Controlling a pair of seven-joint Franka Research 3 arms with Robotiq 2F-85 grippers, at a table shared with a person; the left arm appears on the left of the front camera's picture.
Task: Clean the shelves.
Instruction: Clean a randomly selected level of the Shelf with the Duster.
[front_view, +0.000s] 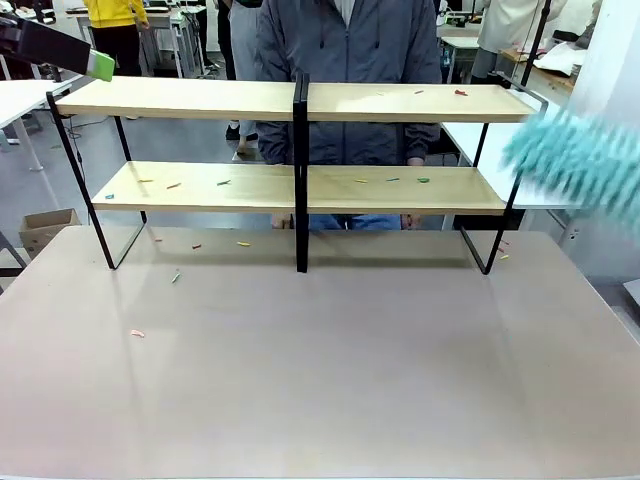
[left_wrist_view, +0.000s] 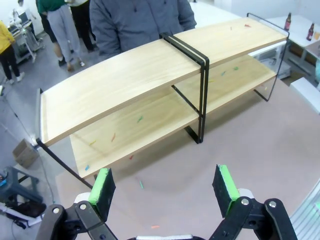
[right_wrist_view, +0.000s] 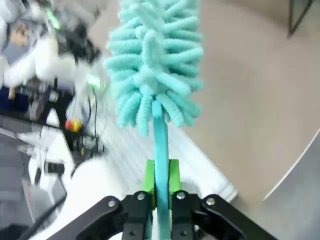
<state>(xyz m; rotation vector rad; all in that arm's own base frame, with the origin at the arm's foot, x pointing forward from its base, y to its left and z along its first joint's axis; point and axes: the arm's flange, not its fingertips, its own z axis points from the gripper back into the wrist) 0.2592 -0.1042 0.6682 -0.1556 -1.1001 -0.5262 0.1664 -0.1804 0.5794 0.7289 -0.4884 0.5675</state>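
Two green-padded fingers of the right gripper (right_wrist_view: 161, 167) clamp the teal handle of a fluffy duster (right_wrist_view: 155, 65), the left gripper (left_wrist_view: 162, 170) hangs spread wide and empty, and toward the table's (front_view: 320, 380) far side stand the two-tier wooden shelves (front_view: 200, 98), dotted with coloured scraps (front_view: 223, 183), the duster off their right end, a person (front_view: 350, 50) behind.

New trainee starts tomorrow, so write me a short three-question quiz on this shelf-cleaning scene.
1. True or false: the left gripper is shut on a cloth.
2. What does the right gripper hold? A a sponge; B a teal duster; C nothing.
3. Fill in: coloured scraps lie on the shelves and on the ____ in front of them.
Key: 1 false, its jaws stand open; 2 B; 3 table.
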